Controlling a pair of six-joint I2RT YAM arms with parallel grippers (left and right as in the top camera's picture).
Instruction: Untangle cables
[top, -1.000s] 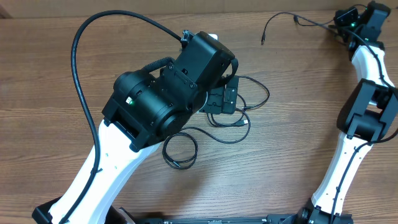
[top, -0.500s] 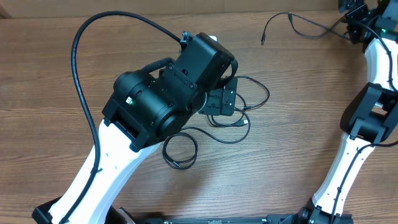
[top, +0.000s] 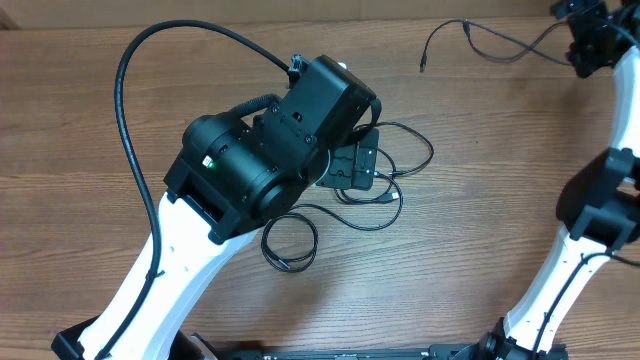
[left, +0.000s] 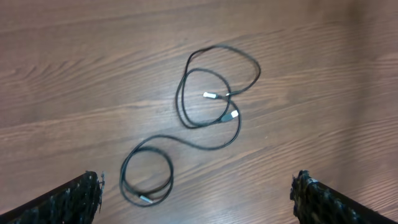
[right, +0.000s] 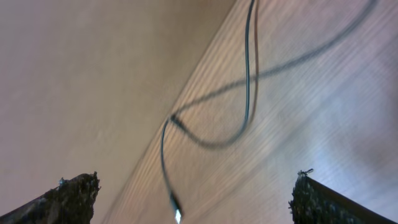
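A small tangle of thin black cables (top: 392, 185) lies mid-table, with one round loop (top: 290, 245) trailing off to its lower left. In the left wrist view the tangle (left: 214, 87) shows two silver-tipped plugs, and the trailing loop (left: 146, 177) lies nearer. My left gripper (top: 356, 168) hovers over the tangle, open (left: 198, 198) and holding nothing. A separate cable (top: 485, 42) lies at the far right of the table. My right gripper (top: 582, 35) is beside its right end, open (right: 196, 200) and holding nothing. That cable (right: 249, 74) and its plug tip (right: 176, 213) lie below it.
The left arm's thick black wiring (top: 125, 110) arcs over the table's left side. The left arm body (top: 260, 160) hides part of the tangle from above. The table's far edge (top: 400, 20) runs just behind the separate cable.
My right gripper has opened, let go of the separate cable and drawn back toward the far right corner. The cable now rests on the table. The left arm has barely moved.
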